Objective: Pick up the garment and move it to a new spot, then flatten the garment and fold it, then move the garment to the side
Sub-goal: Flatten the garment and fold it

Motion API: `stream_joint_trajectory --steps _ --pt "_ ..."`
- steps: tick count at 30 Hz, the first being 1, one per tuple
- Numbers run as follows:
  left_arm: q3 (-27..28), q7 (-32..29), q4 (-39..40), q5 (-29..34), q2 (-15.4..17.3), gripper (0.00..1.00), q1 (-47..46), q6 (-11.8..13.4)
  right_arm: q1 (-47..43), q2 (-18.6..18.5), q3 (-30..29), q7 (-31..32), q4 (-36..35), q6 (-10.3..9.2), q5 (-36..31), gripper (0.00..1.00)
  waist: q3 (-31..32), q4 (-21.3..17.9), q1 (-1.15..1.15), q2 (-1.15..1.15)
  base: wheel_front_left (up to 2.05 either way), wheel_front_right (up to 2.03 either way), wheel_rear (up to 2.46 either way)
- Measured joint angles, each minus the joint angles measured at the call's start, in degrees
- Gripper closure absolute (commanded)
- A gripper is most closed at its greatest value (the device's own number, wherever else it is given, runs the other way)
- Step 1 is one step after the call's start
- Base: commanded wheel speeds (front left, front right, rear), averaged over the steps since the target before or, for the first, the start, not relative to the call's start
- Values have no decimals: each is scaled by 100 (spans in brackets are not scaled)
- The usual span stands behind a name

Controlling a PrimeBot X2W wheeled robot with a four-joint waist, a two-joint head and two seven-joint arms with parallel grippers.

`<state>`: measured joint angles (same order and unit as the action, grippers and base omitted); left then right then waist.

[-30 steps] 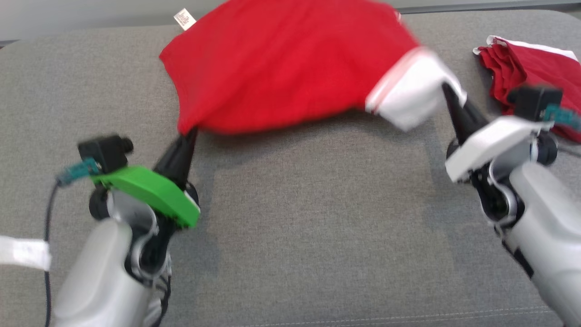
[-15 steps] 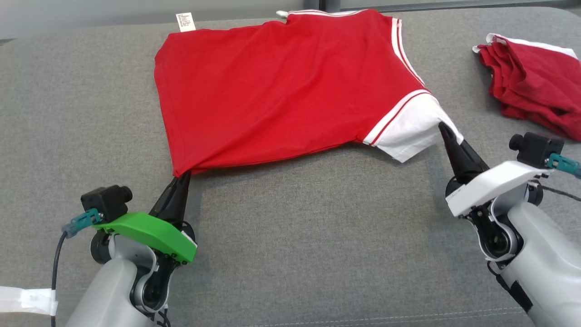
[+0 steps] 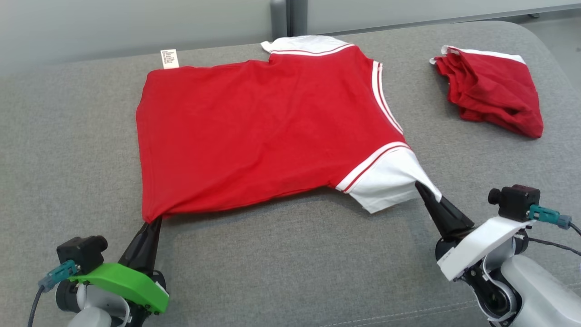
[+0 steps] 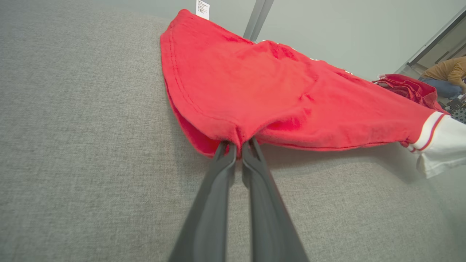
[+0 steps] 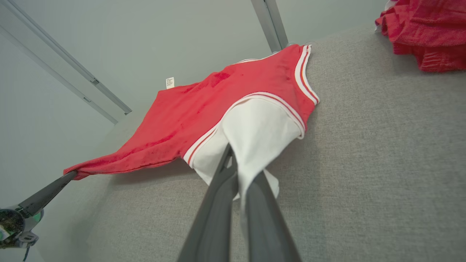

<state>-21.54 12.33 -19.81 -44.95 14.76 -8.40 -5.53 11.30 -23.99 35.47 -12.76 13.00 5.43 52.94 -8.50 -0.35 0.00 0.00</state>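
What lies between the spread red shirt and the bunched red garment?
Between the red shirt and the bunched garment: bare grey cushion, per head view.

Prob. lab/office: grey fabric worktop [image 3: 290,272], plain partition wall [image 3: 113,22], person [image 4: 446,74] seated behind.

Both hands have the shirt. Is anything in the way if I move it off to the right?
Yes: a bunched red garment lies on the grey cushion to the right of the shirt, apart from it, near the far right corner.
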Motion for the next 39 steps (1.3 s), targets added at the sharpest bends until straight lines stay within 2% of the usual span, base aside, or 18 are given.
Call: stream_joint_trajectory --steps 3,8,12,14,16,21,24,26,34,39 --pt "41 34 75 85 116 100 163 36 -169 -85 167 178 -291 11 4 100 93 -120 0 0 0 0 0" --pt "94 41 348 85 125 100 524 103 -422 -312 222 377 -728 9 52 100 235 -305 0 0 0 0 0" --pt "75 41 576 83 126 100 694 108 -675 -657 59 450 -881 -99 116 100 310 -390 0 0 0 0 0" --pt "71 41 648 83 132 100 800 138 -801 -717 51 537 -931 -127 200 100 318 -400 0 0 0 0 0" --pt "40 40 732 83 135 100 891 155 -946 -724 29 543 -987 -204 270 100 307 -379 0 0 0 0 0" --pt "-151 -13 743 114 141 100 1034 203 -1039 -695 204 738 -915 -201 323 100 296 -285 0 0 0 0 0" --pt "-324 -154 758 330 238 100 1107 212 -1377 -535 391 882 -777 -214 504 100 289 -185 0 0 0 0 0" --pt "-367 -174 768 349 255 100 1137 261 -1546 -502 412 907 -710 -308 567 100 272 -127 0 0 0 0 0" --pt "-226 -187 886 324 294 100 1377 403 -1606 -602 330 987 -692 -359 660 100 189 -57 0 0 0 0 0" --pt "-257 -227 889 301 319 100 1430 405 -1602 -592 346 985 -687 -360 648 100 142 -84 0 0 0 0 0"
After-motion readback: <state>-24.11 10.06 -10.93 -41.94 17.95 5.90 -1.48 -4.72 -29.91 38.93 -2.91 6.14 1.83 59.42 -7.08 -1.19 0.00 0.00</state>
